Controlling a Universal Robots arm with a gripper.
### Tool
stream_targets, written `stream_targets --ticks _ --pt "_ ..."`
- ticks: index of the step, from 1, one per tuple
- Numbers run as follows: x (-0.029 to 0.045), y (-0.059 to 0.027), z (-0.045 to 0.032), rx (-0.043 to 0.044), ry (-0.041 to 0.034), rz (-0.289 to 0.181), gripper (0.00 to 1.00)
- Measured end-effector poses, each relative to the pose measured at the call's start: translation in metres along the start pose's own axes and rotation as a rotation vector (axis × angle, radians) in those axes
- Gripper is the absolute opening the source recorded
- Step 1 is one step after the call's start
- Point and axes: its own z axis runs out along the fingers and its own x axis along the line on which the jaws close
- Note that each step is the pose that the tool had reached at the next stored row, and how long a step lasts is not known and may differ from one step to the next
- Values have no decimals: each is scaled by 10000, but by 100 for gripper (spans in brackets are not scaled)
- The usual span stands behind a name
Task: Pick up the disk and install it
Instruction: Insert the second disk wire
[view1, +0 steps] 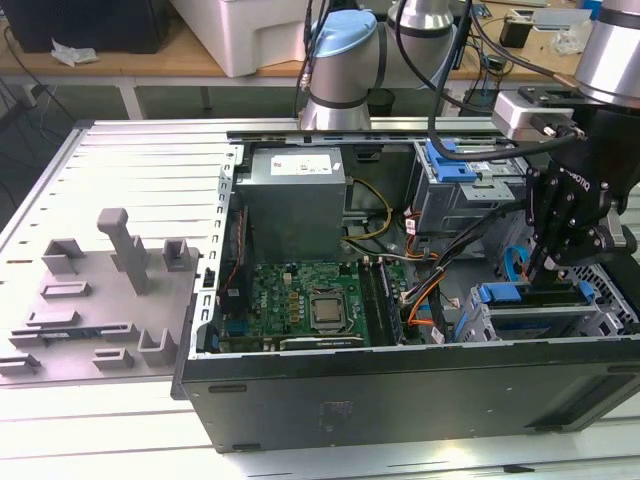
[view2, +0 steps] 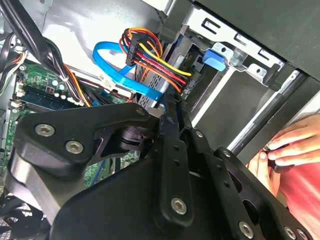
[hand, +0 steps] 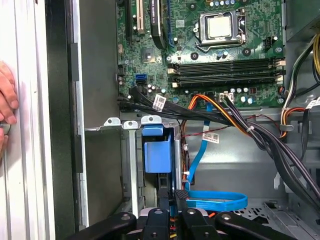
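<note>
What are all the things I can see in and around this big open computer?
Computer case: one, black, open, lying on the grey slatted table.
Motherboard: one, green, on the case floor.
Power supply box: one, grey, at the back of the case.
Drive cages: two, silver; one at the back, one nearer the front at the exterior view's right.
Disk: one, blue-framed, sitting in the front cage under the gripper.
Flat data cable: one, blue, looped beside the cage.
Power wires: one bundle, red, yellow, orange and black.
Plastic fixtures: several, grey, on the table.
Person's hands: two, beside the case.
Gripper: one, black, above the front cage.
</note>
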Motion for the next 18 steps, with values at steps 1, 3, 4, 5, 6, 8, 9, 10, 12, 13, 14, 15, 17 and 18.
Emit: stream_targets --ticks 1,3,4,5,6,8,9,10,12,13,14,15,17,18 --pt "5 0 2 -1 -18 -1 16" --pt "18 -1 7 -3 -61 -2 16" --pt "24 -1 10 -3 -82 -3 16" --pt "29 -2 13 -5 -105 -4 16" --pt "32 -2 15 -5 -116 -3 16" --pt "38 -2 17 -6 -135 -4 16" --pt "39 -2 18 -6 -141 -4 16" --pt "39 -2 19 -7 -149 -4 16" --pt "41 -2 21 -7 -156 -4 16" --pt "41 -2 21 -7 -158 -4 16" --pt "42 -2 21 -7 -158 -4 16" --pt "42 -2 22 -7 -160 -4 16" --pt "42 -2 22 -7 -160 -4 16" --pt "42 -2 21 -7 -160 -4 16"
